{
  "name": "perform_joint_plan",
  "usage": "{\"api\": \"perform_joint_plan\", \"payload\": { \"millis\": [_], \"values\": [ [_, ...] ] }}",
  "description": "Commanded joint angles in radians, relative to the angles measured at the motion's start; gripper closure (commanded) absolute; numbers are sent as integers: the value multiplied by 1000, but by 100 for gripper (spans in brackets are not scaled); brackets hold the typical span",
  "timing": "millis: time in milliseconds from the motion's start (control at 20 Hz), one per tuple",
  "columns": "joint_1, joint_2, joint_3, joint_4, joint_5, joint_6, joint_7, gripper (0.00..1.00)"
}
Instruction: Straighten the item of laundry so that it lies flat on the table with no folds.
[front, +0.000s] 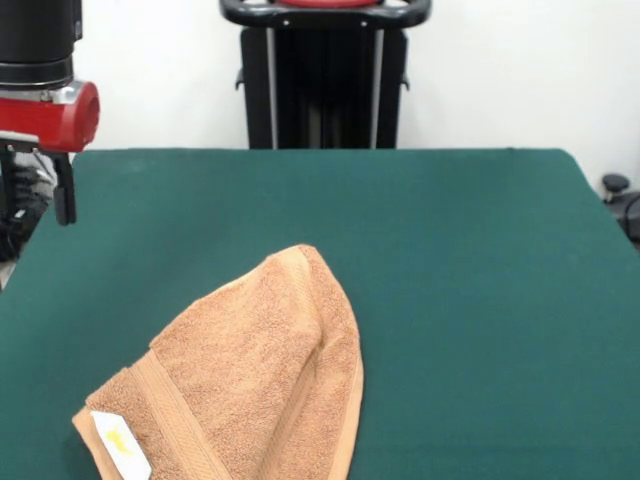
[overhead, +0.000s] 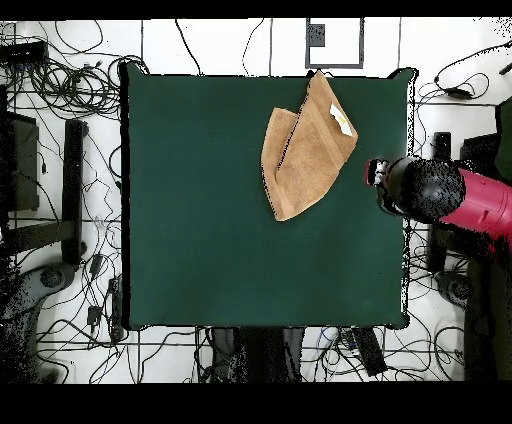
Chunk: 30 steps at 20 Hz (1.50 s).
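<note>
A: Is the towel flat yet?
B: No. It lies folded over itself, near the table's edge farthest from the pedestal.
A: And the gripper?
B: Off at the table's side, holding nothing; it is nearly fully open.

Dark green table; folded light-brown towel lying near one edge.

The red and black arm comes down at the far left of the front view, its black cylinder above a red collar. Below it the pincer shows as a dark finger hanging over the bench's far left edge. From overhead, the arm reaches in over the right edge, wrist pointing down.
</note>
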Motion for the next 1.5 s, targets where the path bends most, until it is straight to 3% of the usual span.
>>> {"api": "perform_joint_plan", "payload": {
  "millis": [50, 1150, 1500],
  "values": [
    [78, 71, -28, 62, 65, -47, 286, 0],
    [159, 224, -123, -121, 166, -22, 244, 0],
    [190, 218, -155, -178, 199, 76, 242, 0]
  ]
}}
